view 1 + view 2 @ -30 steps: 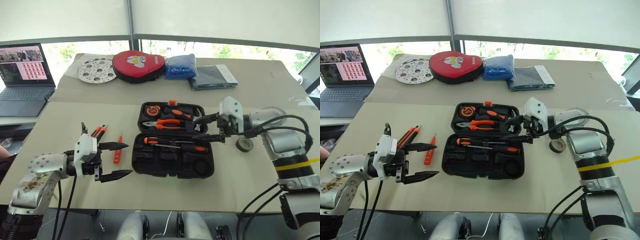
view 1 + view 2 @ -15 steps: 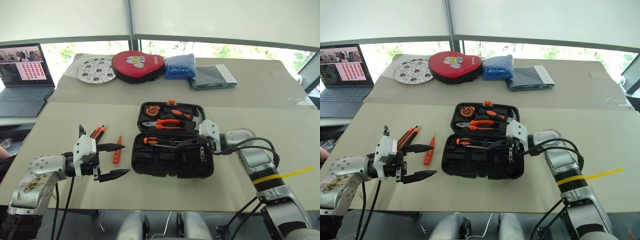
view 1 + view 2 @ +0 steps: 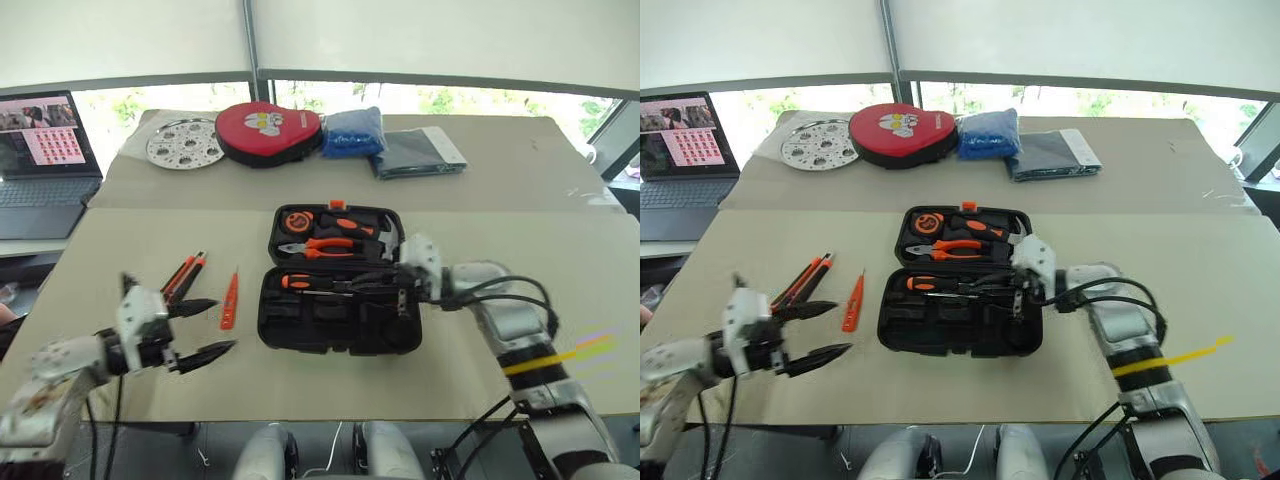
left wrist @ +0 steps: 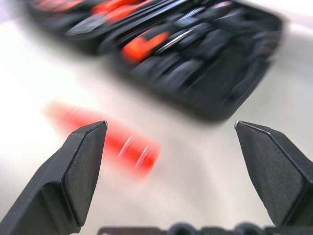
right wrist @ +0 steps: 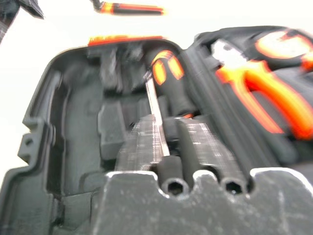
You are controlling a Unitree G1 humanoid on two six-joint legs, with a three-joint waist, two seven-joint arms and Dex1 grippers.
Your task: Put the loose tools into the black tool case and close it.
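Nearest the robot, the left gripper (image 3: 203, 328) was seen low over the beige table (image 3: 560, 250), its two black fingers (image 4: 73, 171) spread wide apart with nothing between them. Just beyond it, a slim orange tester pen (image 3: 229, 301) lay on the table, and beside that, farther to the left, an orange-and-black utility knife (image 3: 183, 279) lay at a slant; both were apart from the gripper.

Between the two arms, the flat black plastic tool case (image 3: 340, 292) lay open on the table with its moulded slots upward and its small orange latch (image 3: 336, 204) at the far edge. In the near half, an orange-and-black-handled screwdriver (image 3: 312, 283) lay across the upper slots. The right gripper (image 3: 1015, 288) was held over the right end of that half, pointing left along the screwdriver's shaft; in the right wrist view its fingers (image 5: 146, 147) lay close on either side of the metal shaft, but whether the shaft was clamped could not be told. In the far half, orange-handled pliers (image 3: 322, 245) and an orange tape measure (image 3: 298, 218) sat in their slots.

Farther back were seen a round perforated metal plate (image 3: 181, 143), a red round zip pouch (image 3: 266, 131), a blue bundle (image 3: 352, 132) and a dark folded cloth (image 3: 415, 153). An open laptop (image 3: 40, 150) stood at the far left.
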